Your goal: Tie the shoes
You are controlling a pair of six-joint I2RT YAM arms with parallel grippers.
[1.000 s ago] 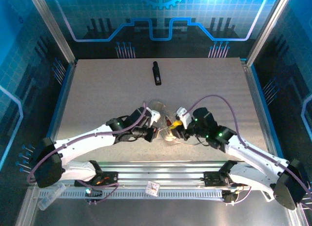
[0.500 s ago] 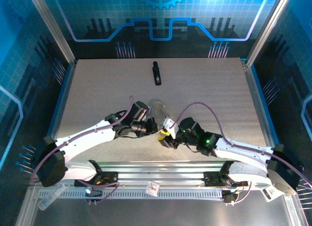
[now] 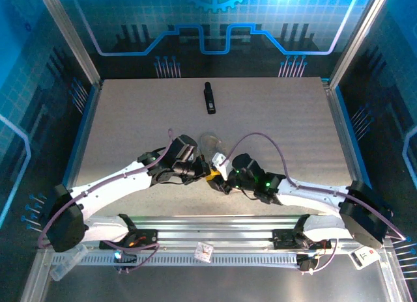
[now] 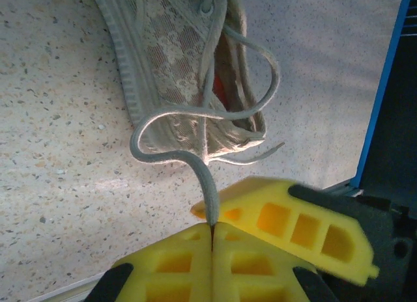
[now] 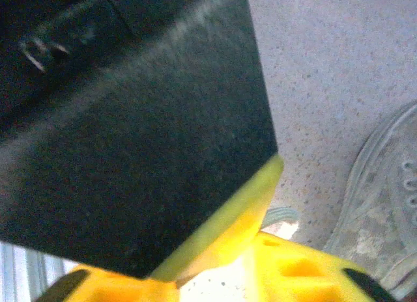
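I'm watching the shoe (image 3: 212,146) lying near the middle of the table (image 3: 130,120), a little towards the near edge. Both arms are reaching in towards it from the near side. The left gripper (image 3: 202,172) is sitting just near-left of the shoe. The right gripper (image 3: 219,179) is crowding in right beside it, so the two are meeting just on the near side of the shoe.

Through the left wrist camera, the left gripper (image 4: 212,232) is pinching one lace (image 4: 207,185) between its yellow fingers (image 4: 176,263). They are squeezed flat together with only that thin pale lace between them. From the pinch the lace is rising, bending out over the bare table in a curve, then crossing back along the side of the shoe (image 4: 176,68). Another loop of lace is arching over the shoe's opening, where the red lining (image 4: 218,87) is showing. A thin lace end is trailing off beside the heel.

One yellow finger (image 4: 293,217) of the right gripper is lying just beside the pinch. That gripper is narrowly open, and I cannot tell whether it is holding anything.

Through the right wrist camera, a black block (image 5: 130,133) edged in yellow is looming right against the lens, and I cannot tell whose it is. The pale side of the shoe (image 5: 384,198) is peeking in at the edge.

A slim black bar (image 3: 209,97) is lying on the far part of the table, well apart from the shoe.
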